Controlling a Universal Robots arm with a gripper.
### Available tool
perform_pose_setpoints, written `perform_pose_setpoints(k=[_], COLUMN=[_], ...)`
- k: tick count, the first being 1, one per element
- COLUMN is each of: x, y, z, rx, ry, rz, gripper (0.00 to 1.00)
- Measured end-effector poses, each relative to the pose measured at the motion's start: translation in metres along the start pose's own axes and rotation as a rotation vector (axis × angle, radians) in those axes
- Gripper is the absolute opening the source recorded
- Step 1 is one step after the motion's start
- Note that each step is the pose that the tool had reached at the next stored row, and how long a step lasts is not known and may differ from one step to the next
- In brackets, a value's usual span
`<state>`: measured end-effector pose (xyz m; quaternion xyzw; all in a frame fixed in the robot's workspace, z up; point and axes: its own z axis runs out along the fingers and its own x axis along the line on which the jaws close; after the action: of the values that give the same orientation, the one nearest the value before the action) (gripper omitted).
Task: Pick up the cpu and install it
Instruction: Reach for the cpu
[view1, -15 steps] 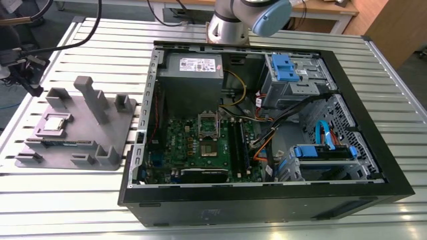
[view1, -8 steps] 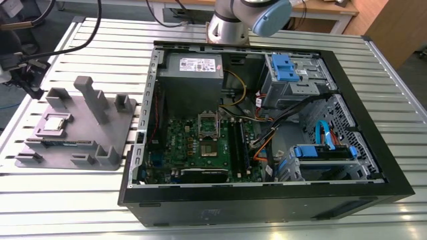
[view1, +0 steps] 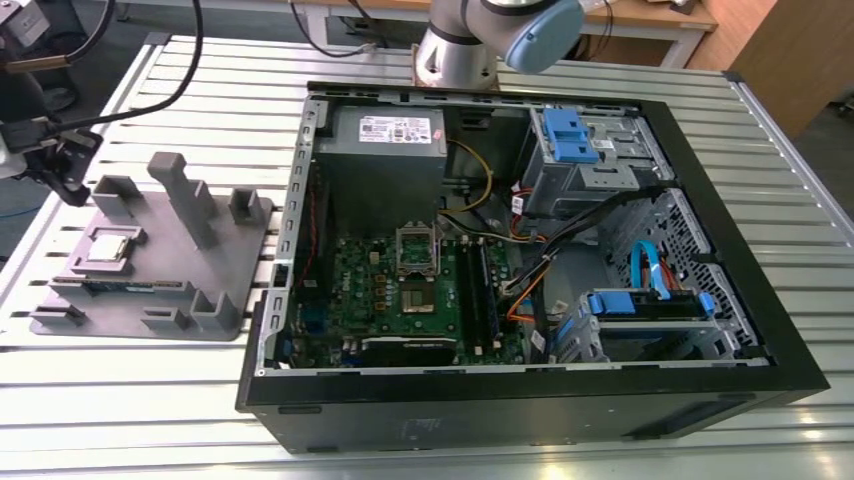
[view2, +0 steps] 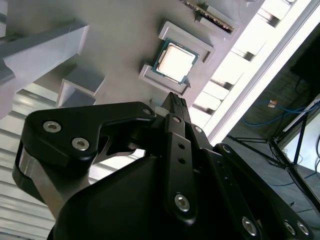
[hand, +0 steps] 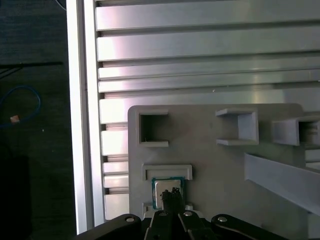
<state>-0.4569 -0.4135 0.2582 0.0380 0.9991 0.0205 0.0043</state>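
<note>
Hovering over the grey tray (view1: 220, 250) at the exterior view's left, the gripper (view2: 175, 100) has its black tips drawn together with nothing between them, and in both wrist views they sit just above the cpu (view2: 175, 62). Item: cpu, flat square, bright metal top, thin green border, lying level in a shallow seat between two raised lips of the tray; in the first wrist view the gripper (hand: 172, 192) overlaps its near edge (hand: 161, 192). Item: open computer case (view1: 534, 390) on the slatted bench (view1: 200, 130), right beside the tray, with the metal socket frame (view1: 416, 250) on the green board. Step in hand, by judgement: the approach for the pick. Done well, it likely calls for tips spread wider than the chip, centred over it, square to its sides, meeting two opposite edges clear of the lips, and a level lift so nothing catches. Writing: a white label (view1: 387, 128) on the power supply box carries print too small to make out; no marking can be made out on the cpu's top.
</note>
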Motion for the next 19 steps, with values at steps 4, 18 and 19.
perform_pose_setpoints(k=[4, 18, 19], x=[0.0002, 0.0004, 0.0004], y=[-0.0017, -0.0091, -0.0098], z=[0.0043, 0.0207, 0.0219], rx=[0.0, 0.0, -0.0001], ry=[-0.0002, -0.0002, -0.0003], rz=[0.0, 0.0, 0.0], gripper=[0.11, 0.11, 0.11])
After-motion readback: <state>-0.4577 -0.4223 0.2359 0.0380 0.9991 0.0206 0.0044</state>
